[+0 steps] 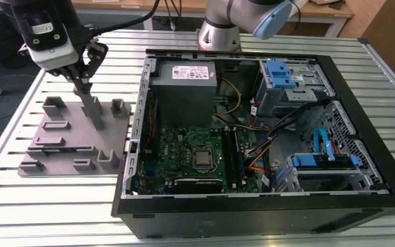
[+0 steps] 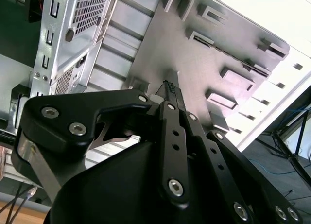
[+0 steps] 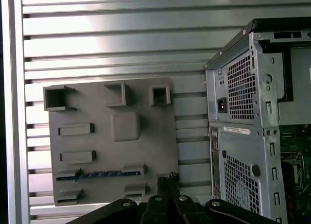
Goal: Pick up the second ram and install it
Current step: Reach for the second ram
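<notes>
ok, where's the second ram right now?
The second ram sits in a slot of the grey tray, at the exterior view's left of the computer case, with the gripper above the tray.

Exterior view: bright, even overhead light. The ribbed silver metal table (image 1: 47, 206) shows a soft sheen, and the open black computer case (image 1: 252, 221) holds deep interior shadow. Second wrist view: the table burns out to white beyond my black metal pincer (image 2: 170, 88), which reads dark. First wrist view: a glare band crosses the table, and the flat grey plastic tray (image 3: 160, 136) casts short, soft shadows.
</notes>
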